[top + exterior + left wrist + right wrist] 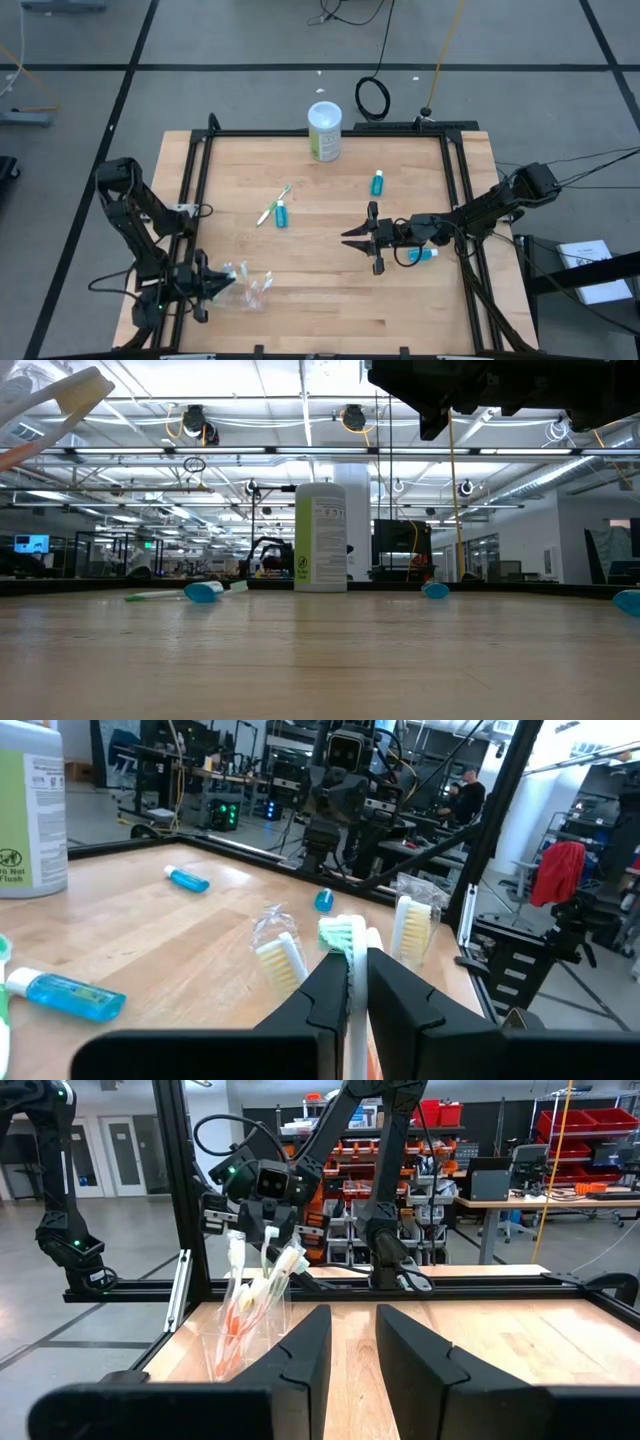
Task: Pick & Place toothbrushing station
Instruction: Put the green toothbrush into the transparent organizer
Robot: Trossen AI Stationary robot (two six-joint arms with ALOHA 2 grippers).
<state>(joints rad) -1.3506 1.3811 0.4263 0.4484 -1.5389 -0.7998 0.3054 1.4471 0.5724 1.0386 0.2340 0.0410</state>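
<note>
Inventory, referenced to the tall white-and-green cylindrical canister (325, 131) at the table's far edge, left to right.

1. My left gripper (205, 288): near corner, far to the canister's left. Fingers (330, 992) clamped on the thin white shaft of a green-bristled toothbrush (345, 934); the brush's long axis stands upright, across my fingers.

2. Small clear plastic cup (257, 291): just beside item 1, on its canister-ward side. It holds several white-headed toothbrushes (262, 1275) leaning upright, orange handles showing low in the cup. The held brush stands in or at this cluster; I cannot tell whether it is fully seated.

3. Loose thin white-and-green toothbrush (272, 204): lying flat, nearer than the canister and slightly left, long axis diagonal. Touching or just beside it, a small teal tube with white cap (281, 214).

4. Second teal tube (377, 183): right of the canister, nearer.

5. My right gripper (360, 238): mid-table, nearer than item 4, fingers a little apart, holding nothing visible, pointing toward the cup.

6. Third teal tube (421, 255): behind item 5, beside its wrist.

Judgement: the loose brush lies roughly midway between both arms.
</note>
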